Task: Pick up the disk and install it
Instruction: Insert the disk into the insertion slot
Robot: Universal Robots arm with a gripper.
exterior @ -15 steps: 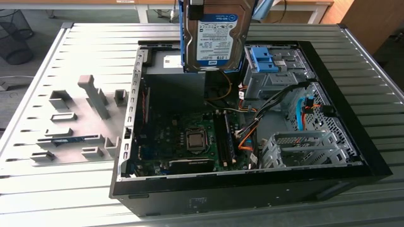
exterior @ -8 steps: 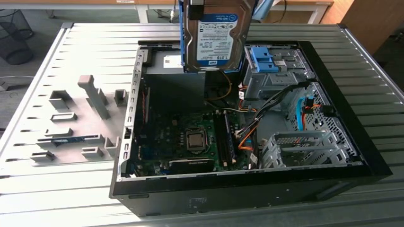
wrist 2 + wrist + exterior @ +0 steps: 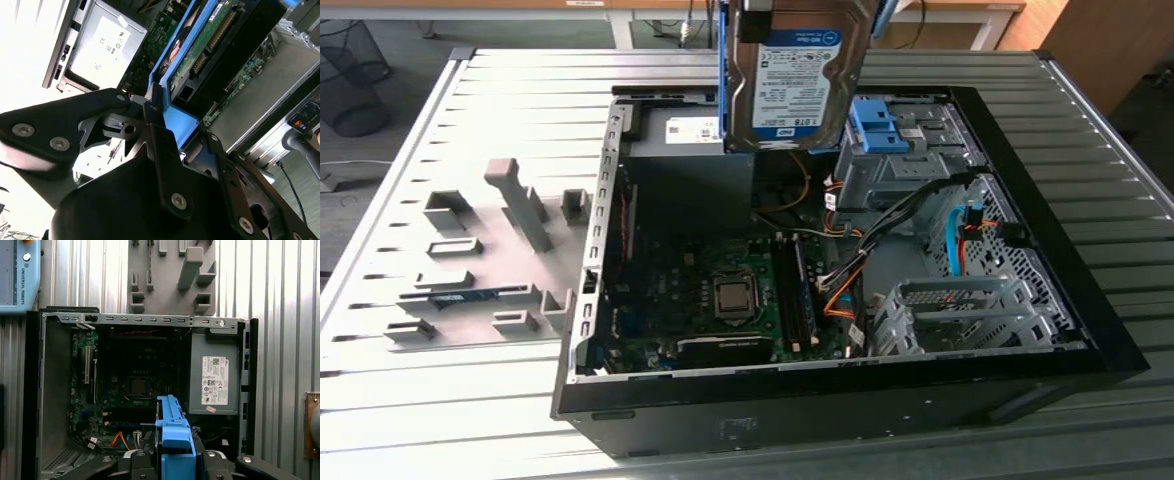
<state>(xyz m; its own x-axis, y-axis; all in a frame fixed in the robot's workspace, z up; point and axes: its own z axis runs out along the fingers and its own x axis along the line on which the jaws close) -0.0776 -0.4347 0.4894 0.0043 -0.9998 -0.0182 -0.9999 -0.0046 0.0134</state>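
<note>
The disk (image 3: 794, 80), a silver drive with a white-and-blue label and blue bracket edges, hangs upright in the air above the back of the open computer case (image 3: 1067, 330) in the exterior view. In the second wrist view my gripper (image 3: 150, 107) is shut on the blue bracket (image 3: 175, 117) at the disk's end, and the drive's green circuit board (image 3: 210, 35) faces the camera. In the first wrist view the blue bracket (image 3: 172, 432) sticks out between the black fingers (image 3: 140, 460), with the case interior beyond it.
Inside the case lie the motherboard (image 3: 720, 290), a grey power-supply box (image 3: 678, 125) with a white sticker, a metal drive cage (image 3: 961, 310), loose cables and a blue bracket (image 3: 874, 125) in a bay. A grey fixture plate (image 3: 480, 260) sits on the slatted table at the exterior view's left.
</note>
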